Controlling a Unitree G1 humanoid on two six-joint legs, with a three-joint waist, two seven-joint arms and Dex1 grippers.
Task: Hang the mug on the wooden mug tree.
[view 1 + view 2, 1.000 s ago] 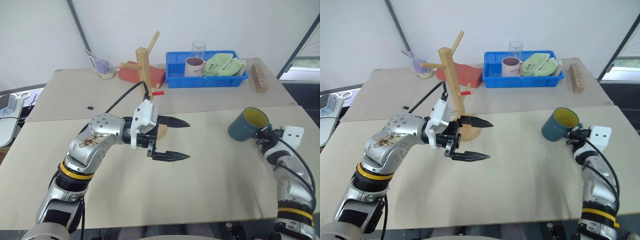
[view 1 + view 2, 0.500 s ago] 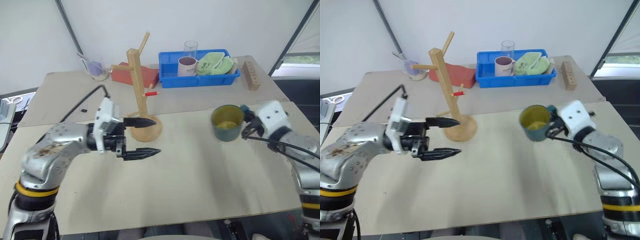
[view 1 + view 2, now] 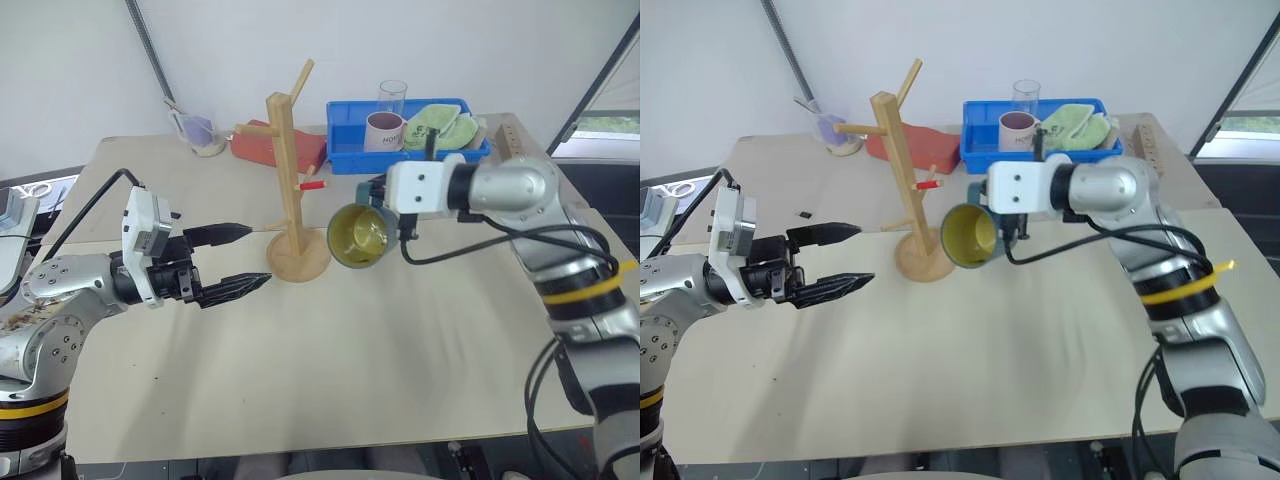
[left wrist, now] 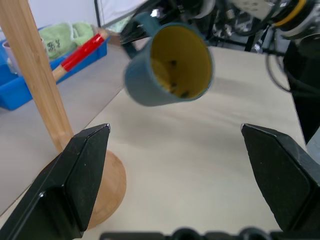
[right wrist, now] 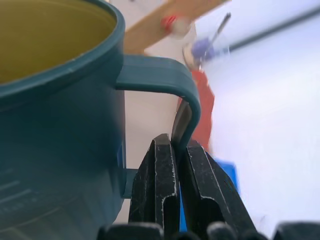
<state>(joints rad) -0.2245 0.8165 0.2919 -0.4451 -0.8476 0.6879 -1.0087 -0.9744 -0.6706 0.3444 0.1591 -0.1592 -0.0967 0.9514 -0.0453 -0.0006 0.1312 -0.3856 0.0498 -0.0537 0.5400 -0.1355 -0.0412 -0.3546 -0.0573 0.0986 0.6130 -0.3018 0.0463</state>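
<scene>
Currently, the left end effector [image 3: 232, 258] is held released above the counter [image 3: 400, 350], its fingers parted toward the wooden mug tree [image 3: 290, 170]. Just beyond the fingertips, the mug [image 3: 360, 234] is carried tilted in the air, beside the post, below the red-tipped peg. The right end effector [image 5: 172, 172] is clenched on the mug's handle. Pickup is judged complete; hooking the handle over a peg remains.

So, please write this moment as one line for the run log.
right gripper: shut on mug handle | mug: held tilted in air beside wooden mug tree, not hung | left gripper: open, empty
</scene>
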